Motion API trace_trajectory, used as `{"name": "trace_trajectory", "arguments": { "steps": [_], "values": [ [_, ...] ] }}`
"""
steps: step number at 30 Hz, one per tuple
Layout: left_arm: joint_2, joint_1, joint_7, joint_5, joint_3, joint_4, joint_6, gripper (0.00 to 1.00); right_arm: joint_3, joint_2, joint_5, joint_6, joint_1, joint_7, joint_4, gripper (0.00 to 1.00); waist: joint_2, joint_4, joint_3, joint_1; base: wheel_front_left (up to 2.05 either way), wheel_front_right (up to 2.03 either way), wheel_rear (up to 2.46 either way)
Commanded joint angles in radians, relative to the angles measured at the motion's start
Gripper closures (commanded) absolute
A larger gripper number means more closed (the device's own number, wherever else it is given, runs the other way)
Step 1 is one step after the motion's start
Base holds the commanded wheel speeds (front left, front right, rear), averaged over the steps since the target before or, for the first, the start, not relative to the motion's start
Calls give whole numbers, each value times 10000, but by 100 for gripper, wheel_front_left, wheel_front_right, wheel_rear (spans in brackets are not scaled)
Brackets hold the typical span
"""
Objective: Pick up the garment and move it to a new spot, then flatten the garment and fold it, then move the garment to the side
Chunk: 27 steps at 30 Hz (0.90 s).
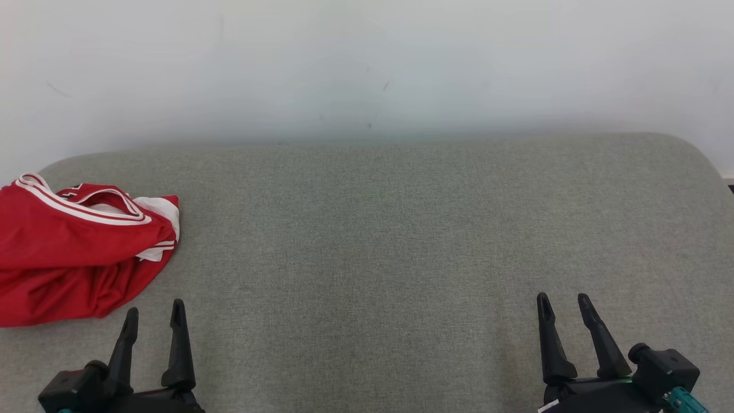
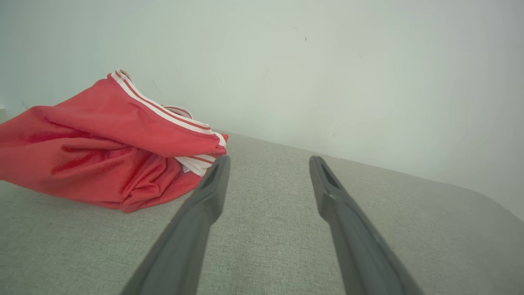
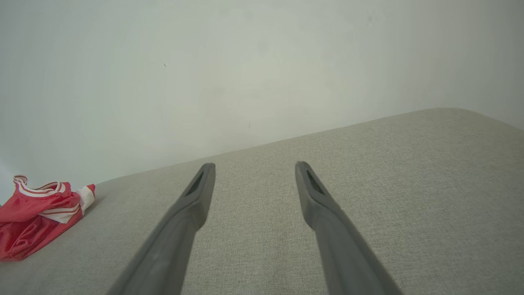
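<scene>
Jersey [image 1: 74,258], red with white-and-red striped trim, crumpled in a loose heap at the left side of the counter [image 1: 373,241], partly cut off by the left edge of the head view. Folded over on itself, with one striped band arching across the top and a patch of white fabric poking out at the right end. Grey woven cover over the counter, rounded at the far corners, backed by a plain pale wall [image 1: 367,69] with a few faint marks. Left claw [image 1: 155,308] low at the lower left of the head view, just beside the jersey's near right edge, with a strip of grey cover visible between the two. Fingers [image 1: 179,344] spread wide, released, gripping nothing. Seen from the left wrist, that claw [image 2: 270,159] aimed along the cover toward the wall, one fingertip overlapping the jersey's white-trimmed end in the picture, the heap [image 2: 102,155] off to the left of the gap. Right claw [image 1: 563,297] at the lower right of the head view, well apart from the jersey, likewise released, dark fingers splayed and empty above bare cover. Seen from the right wrist, jersey [image 3: 32,221] small at the far left edge, with a broad stretch of grey between it and the parted claw [image 3: 254,165].
</scene>
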Motion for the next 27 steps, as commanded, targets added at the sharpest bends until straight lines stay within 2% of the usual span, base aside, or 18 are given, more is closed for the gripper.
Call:
{"name": "trace_trajectory", "arguments": {
  "steps": [1,15,27],
  "values": [
    [54,40,-102,216,29,-31,-46,0,24,-16,-236,-18,61,-104,-120,0,0,3,-7,0,0,0,0],
    [92,157,-379,946,12,84,-320,0,106,-15,-1174,-21,252,-385,-262,0,0,37,-146,0,0,0,0],
    [180,176,-328,1312,119,429,-271,0,-36,-17,-1700,-23,391,-380,-244,0,0,94,-278,0,0,0,0]
  ]
}}
